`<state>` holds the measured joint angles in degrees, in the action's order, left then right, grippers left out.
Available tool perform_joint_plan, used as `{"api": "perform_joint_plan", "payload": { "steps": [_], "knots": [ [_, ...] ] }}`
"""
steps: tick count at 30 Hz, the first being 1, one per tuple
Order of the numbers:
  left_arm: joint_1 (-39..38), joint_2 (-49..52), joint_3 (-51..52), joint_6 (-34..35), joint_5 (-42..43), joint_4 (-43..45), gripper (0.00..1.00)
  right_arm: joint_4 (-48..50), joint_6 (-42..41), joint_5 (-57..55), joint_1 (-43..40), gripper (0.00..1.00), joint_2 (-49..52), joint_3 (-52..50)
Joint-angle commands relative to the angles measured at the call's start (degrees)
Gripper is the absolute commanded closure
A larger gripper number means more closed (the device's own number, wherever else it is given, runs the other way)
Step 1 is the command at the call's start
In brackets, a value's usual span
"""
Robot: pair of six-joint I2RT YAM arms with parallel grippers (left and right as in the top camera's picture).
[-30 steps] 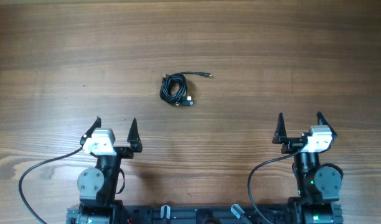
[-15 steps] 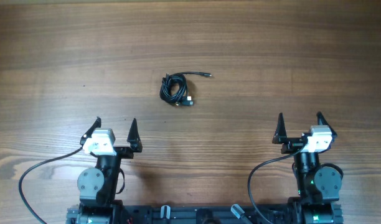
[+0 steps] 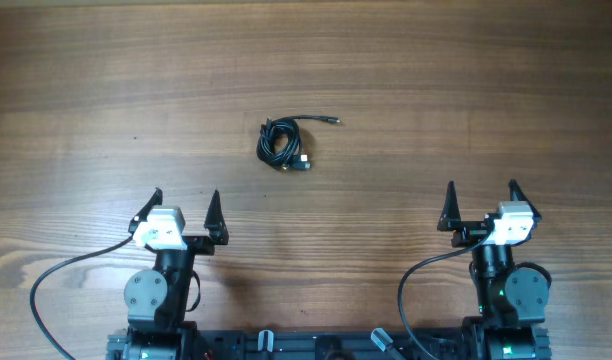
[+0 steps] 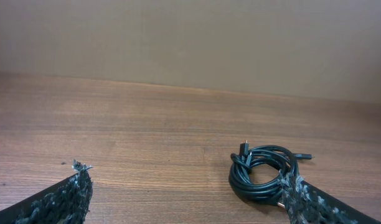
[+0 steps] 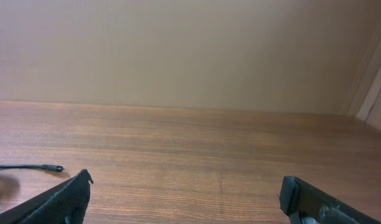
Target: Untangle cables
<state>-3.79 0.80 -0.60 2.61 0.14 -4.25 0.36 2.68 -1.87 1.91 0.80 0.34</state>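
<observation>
The cables (image 3: 284,144) are noted in 1 knot on the bench (image 3: 436,80), ahead of the left claw (image 3: 185,200) and right claw (image 3: 481,190), both spread and empty; judged light, limp, best taken at the loose plug end (image 3: 331,121).

cables (image 3: 284,143) in small tight coil on table (image 3: 436,80), only thing lying on wood. bare wood on every side of coil: room to come from far side, left, right, near side. one plug end (image 3: 332,122) sticks out flat toward far right, low obstacle there. left gripper (image 3: 185,194) jaws wide apart, well apart from coil; way forward and right is free. right gripper (image 3: 481,184) jaws wide apart, farther off; bare wood between. wall (image 4: 190,37) closes far edge of table.
</observation>
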Motion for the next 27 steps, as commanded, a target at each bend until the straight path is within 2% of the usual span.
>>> {"api": "perform_joint_plan", "payload": {
  "steps": [1,27],
  "knots": [
    [-0.2,-0.4,0.3,-0.9,0.9,-0.1,0.0,0.1,0.3,0.9,-0.3,0.01,0.2,0.0],
    [-0.2,-0.4,0.3,-0.9,0.9,0.7,0.0,0.1,0.3,0.9,-0.3,0.0,0.2,0.0]
  ]
}}
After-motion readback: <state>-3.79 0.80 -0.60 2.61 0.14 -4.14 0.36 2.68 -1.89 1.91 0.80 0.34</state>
